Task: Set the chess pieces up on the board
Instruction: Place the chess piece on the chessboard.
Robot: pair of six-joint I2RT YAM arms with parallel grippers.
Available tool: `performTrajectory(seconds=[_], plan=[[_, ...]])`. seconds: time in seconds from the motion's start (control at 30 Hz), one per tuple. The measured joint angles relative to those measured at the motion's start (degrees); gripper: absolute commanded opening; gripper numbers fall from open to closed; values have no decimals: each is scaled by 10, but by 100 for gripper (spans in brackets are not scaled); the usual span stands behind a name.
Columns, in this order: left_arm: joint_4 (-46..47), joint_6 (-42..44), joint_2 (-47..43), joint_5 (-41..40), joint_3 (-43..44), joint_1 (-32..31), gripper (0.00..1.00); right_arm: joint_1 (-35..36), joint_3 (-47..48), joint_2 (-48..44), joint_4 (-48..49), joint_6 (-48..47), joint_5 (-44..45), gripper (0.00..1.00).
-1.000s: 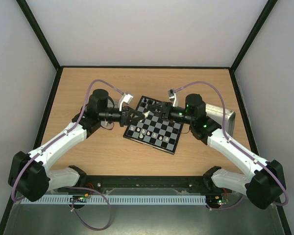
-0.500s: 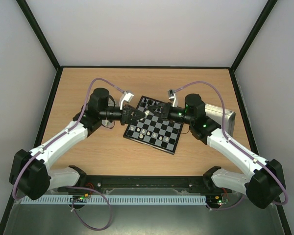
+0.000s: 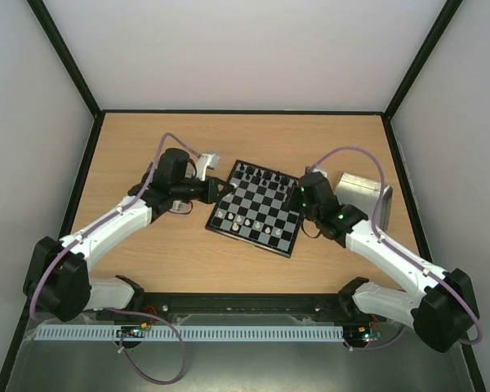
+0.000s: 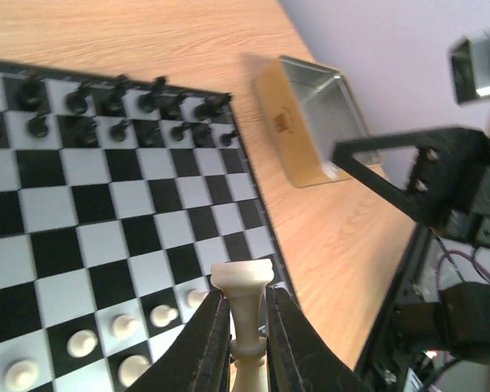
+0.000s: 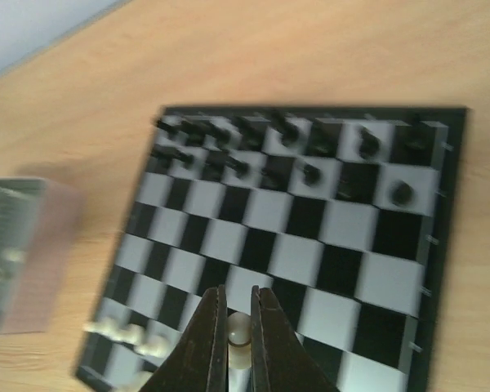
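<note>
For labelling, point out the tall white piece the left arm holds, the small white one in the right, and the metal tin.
tall white piece (image 4: 242, 282): left wrist view, flared top.
small white piece (image 5: 238, 331): right wrist view, round head.
metal tin (image 4: 284, 131): left wrist view, side wall.

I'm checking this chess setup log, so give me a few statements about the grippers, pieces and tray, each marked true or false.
1. The left gripper holds a white piece. True.
2. The right gripper is empty. False: it is shut on a white pawn.
3. The black pieces stand along the far edge of the board. True.
4. The tray lies on the board. False: it lies on the table, right of the board.
</note>
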Motion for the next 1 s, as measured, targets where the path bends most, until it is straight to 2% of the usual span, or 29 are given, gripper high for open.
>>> performTrajectory(seconds=[0.1, 0.27, 0.47, 1.0], plan=[[-13, -5, 18, -21, 0, 7, 14, 14, -37, -17, -32, 1, 53, 2], [-22, -11, 38, -35, 0, 11, 14, 42, -86, -20, -57, 22, 83, 2], [-24, -13, 44, -36, 0, 11, 14, 58, -120, -7, -58, 45, 79, 2], [-24, -13, 53, -35, 0, 11, 14, 70, -134, 64, -19, 51, 38, 5]])
